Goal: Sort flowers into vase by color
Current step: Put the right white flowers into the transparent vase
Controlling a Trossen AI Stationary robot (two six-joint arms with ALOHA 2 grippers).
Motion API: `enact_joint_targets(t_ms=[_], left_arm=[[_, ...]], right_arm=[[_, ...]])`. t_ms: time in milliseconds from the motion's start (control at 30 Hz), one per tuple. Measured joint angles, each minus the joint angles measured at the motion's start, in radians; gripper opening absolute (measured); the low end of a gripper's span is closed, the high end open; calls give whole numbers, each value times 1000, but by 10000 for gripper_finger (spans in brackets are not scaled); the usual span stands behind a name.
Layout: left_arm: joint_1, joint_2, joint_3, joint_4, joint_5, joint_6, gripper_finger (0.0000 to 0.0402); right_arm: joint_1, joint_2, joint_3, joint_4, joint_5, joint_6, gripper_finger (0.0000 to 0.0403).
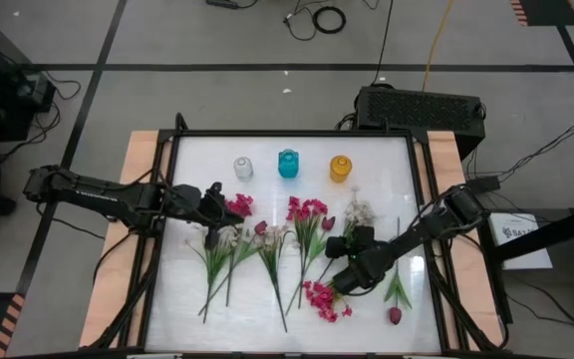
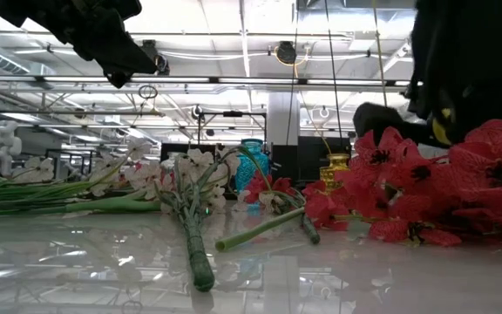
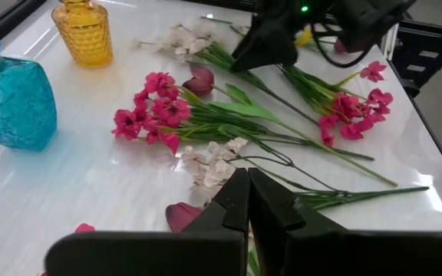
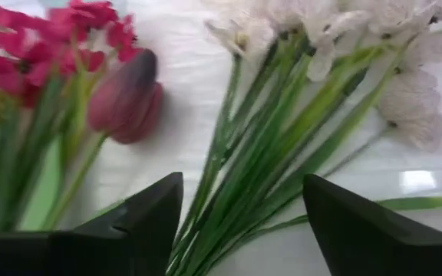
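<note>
Now right tool gapes, empty, over slender green stems; left tool pinched shut, empty.

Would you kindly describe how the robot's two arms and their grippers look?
Both arms are matte black, built of jointed segments. The left gripper has two tapered black fingers; the right gripper has two wedge-shaped black fingers. A green light glows on the right arm.

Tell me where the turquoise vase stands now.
In the high view the turquoise vase stands upright at the table's far edge, in the middle of the row, between the clear vase on its left and the yellow vase on its right.
</note>
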Motion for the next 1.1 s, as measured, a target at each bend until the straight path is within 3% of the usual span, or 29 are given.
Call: enact_joint_targets(t_ms=[200,533,833,1100], left_arm=[[0,0,0,4,0,2,8],[0,0,4,62,0,4,8],[0,0,27,64,0,30,8],[1,0,27,96,0,54,8]], right_arm=[[-24,11,0,-10,-22,-20,185],[-41,10,0,-30,-5,38,13],[-13,-90,82,-227,98,73,6],[22,-136,295,-504,330,84,6]])
